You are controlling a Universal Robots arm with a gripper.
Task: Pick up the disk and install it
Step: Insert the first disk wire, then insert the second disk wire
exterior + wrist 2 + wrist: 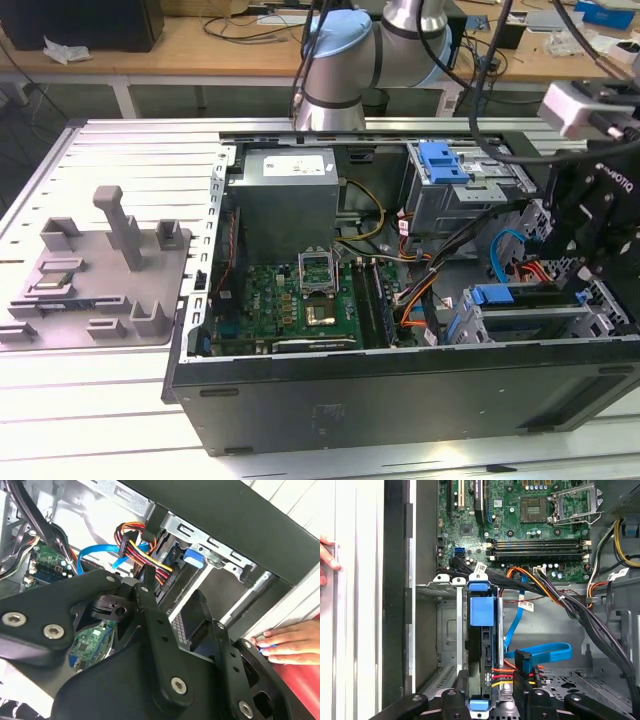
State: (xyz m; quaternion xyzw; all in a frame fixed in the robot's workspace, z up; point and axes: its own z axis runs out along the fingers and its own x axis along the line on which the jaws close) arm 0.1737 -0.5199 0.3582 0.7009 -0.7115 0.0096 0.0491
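In the exterior view we see the open computer case [400, 390] lying on the slatted table [110, 150], with the arm [345, 55] reaching over it and the claw [597, 225] hanging above the drive cage at that view's right. The disk [525, 300] sits there on edge, a blue rail tab on its end, with blue and orange cables just beside it.

In the second wrist view the claw's black linkage [150, 645] fills the foreground above the cage; we cannot tell whether it is spread or pinching anything. A person's hand [290, 642] rests on the table, close to the claw.

In the first wrist view the disk [482, 635] stands in the metal cage [447, 630], blue rails at both ends, and the claw's finger bases [480, 702] straddle its near end. Red, yellow and blue cables [530, 657] lie touching that side.

We judge 2 risks: the claw could snag those cables as it closes, and a tilted disk could jam in the cage. The nearby hand could also be caught.
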